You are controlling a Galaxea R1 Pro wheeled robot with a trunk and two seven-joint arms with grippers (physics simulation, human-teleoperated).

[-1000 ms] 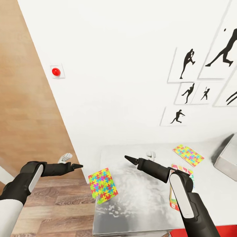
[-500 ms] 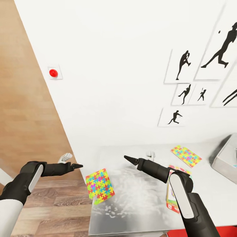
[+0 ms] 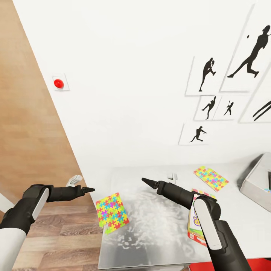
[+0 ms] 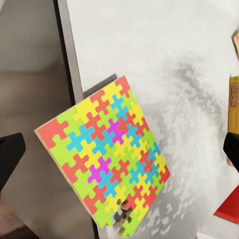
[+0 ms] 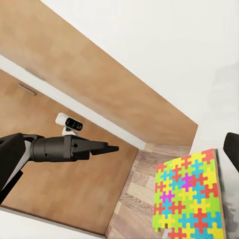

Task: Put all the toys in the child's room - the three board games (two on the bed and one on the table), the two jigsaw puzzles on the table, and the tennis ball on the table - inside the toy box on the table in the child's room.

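Table's left edge holds an overhanging jigsaw puzzle, corner floorward; claws wide open.

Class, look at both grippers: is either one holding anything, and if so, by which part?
Nothing is held. The left gripper and right gripper both hang in the air with nothing between their fingers.
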